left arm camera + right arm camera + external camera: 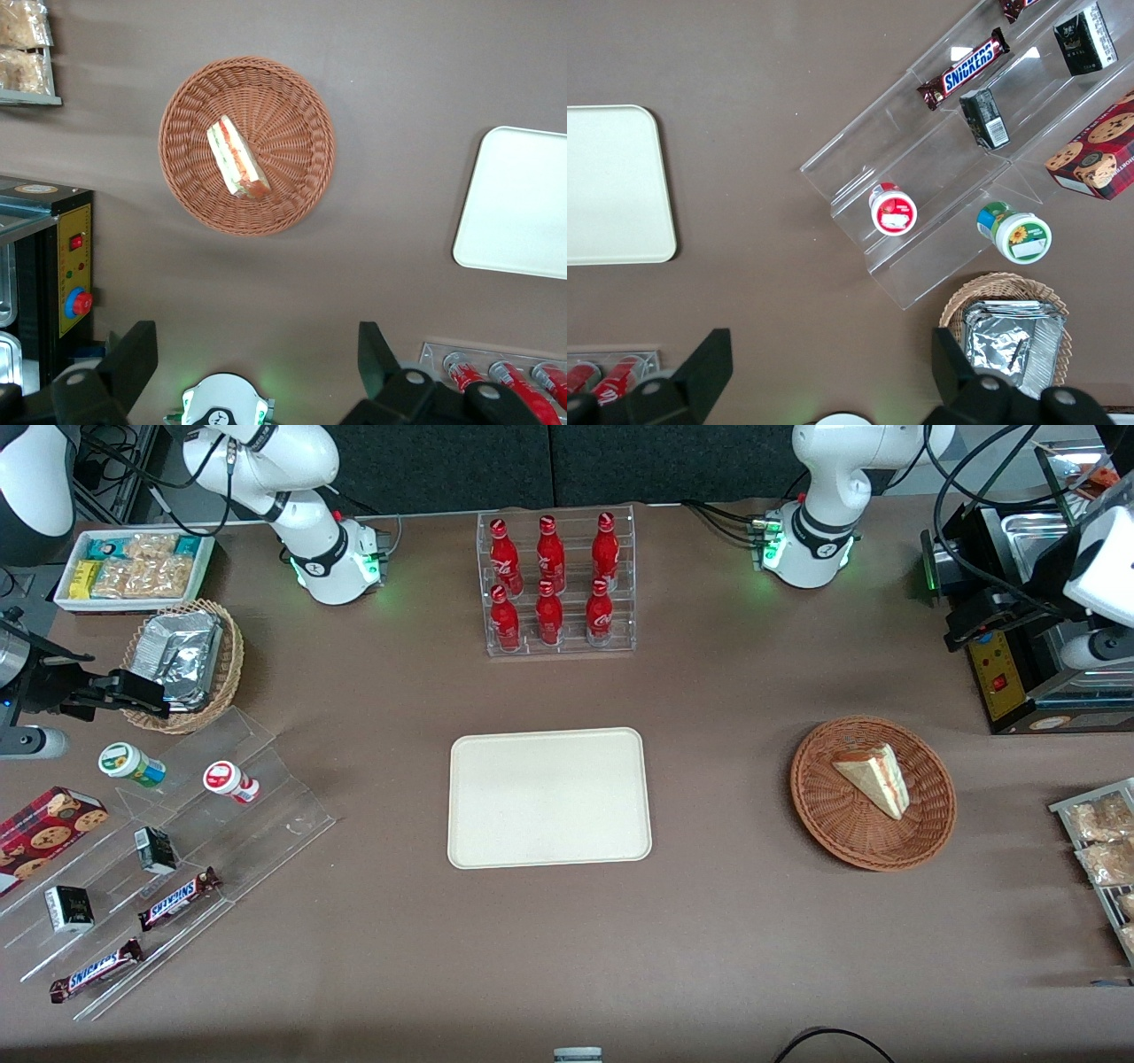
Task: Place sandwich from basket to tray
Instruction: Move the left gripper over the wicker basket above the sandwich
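Tray (549, 797): cream rectangle mid-table, nothing on it.
Basket (873, 792): round reddish-brown wicker bowl, well apart from the tray, toward the working arm's end.
Sandwich (873, 779): one pale wedge lying inside the basket, untouched.
Gripper (257, 354): raised high above the table, fingers spread wide, holding nothing.
Progress: nothing done yet; reach, grasp, carry and set-down all remain.

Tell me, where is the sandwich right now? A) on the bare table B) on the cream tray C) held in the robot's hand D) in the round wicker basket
D: the sandwich lies in the reddish-brown basket, the tray is bare, and the open hand is high above the table.
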Motion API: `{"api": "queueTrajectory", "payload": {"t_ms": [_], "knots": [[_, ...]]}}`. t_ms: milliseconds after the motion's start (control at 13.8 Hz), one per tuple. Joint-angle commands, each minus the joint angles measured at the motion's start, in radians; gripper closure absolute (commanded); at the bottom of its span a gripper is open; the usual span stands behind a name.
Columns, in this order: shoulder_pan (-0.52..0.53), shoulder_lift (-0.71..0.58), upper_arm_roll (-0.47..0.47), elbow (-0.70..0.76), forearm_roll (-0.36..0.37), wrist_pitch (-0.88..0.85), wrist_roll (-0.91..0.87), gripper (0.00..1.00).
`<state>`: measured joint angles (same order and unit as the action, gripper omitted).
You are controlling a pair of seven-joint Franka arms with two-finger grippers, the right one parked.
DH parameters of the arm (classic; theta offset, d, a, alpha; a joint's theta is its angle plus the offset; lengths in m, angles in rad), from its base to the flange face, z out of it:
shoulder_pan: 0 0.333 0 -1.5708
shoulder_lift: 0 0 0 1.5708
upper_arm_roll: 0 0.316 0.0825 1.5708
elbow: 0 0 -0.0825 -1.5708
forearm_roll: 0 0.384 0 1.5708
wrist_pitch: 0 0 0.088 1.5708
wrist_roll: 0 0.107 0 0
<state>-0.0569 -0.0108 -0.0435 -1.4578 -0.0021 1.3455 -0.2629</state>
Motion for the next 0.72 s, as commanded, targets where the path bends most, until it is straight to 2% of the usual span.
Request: {"api": "queueTrajectory", "payload": {"t_ms": [0, 362, 652], "knots": [[0.025, -0.001, -0.03, 0.002, -0.001, -0.008, -0.001, 0.0], [0.031, 0.037, -0.021, -0.024, 0.011, 0.004, -0.06, 0.0], [0.1, 0.023, -0.013, -0.203, 0.008, 0.163, -0.182, 0.0]]}}
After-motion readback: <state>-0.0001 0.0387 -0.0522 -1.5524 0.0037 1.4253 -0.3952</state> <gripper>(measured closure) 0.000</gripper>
